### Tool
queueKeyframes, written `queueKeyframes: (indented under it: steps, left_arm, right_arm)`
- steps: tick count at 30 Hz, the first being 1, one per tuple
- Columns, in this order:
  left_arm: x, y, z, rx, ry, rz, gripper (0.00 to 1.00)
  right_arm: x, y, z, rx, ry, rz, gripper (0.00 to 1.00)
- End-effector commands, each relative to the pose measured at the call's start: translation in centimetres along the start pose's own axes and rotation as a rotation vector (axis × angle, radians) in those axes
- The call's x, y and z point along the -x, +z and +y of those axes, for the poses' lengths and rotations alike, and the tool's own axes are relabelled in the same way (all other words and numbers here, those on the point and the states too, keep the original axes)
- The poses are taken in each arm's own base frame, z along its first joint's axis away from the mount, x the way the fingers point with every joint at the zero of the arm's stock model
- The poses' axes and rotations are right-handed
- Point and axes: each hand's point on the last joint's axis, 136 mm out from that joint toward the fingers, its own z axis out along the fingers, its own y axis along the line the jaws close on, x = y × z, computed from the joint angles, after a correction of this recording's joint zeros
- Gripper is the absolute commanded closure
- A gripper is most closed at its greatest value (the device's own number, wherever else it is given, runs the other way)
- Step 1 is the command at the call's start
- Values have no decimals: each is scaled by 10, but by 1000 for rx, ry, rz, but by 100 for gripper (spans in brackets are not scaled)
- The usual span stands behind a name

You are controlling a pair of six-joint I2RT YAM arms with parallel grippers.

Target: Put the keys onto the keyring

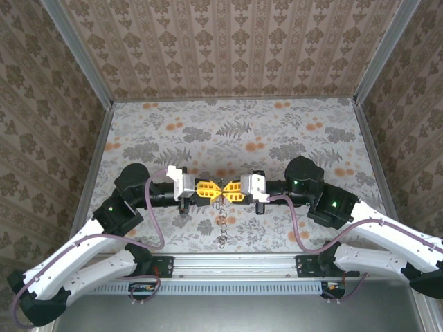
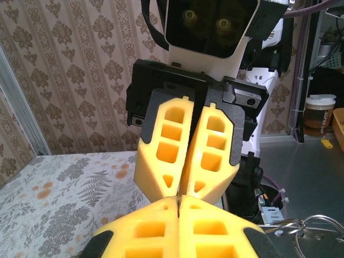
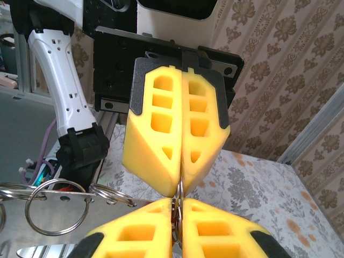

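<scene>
There were two robot arms, a left arm (image 1: 76, 256) and a right arm (image 1: 387, 238). Each ended in one gripper, so there were two: the left gripper (image 1: 216, 188) and the right gripper (image 1: 228, 188). Each had two yellow fingers (image 3: 161, 123), four altogether. There was one chain (image 1: 221, 225) between the arms. At least three metal rings (image 3: 56, 207) showed at left, plus one thin ring (image 3: 178, 207) at the fingertips. One cup (image 2: 318, 115) stood far right.
</scene>
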Motion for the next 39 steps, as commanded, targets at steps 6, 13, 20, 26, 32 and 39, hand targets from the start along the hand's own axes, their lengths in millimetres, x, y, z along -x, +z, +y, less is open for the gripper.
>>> queueKeyframes:
  steps: [6, 13, 20, 26, 32, 39]
  left_arm:
    - [41, -7, 0, 8, 86, -128, 100]
    - [40, -3, -1, -23, 75, -143, 100]
    - [36, -1, -2, -38, 56, -147, 100]
    - [25, -1, -3, -42, 27, -95, 100]
    - [-7, -8, 12, 73, 7, 171, 85]
    - [-27, -18, 22, 144, 52, 413, 68]
  right_arm:
    - [-24, 1, 10, 25, 37, 74, 80]
    - [-11, 4, 8, 28, 31, 14, 82]
    - [-11, 7, 7, 35, 39, 21, 94]
    - [-11, 4, 3, 12, 29, 27, 100]
    - [-13, -4, -1, -22, 33, 54, 100]
    - [-24, -2, -9, -45, 60, 130, 100]
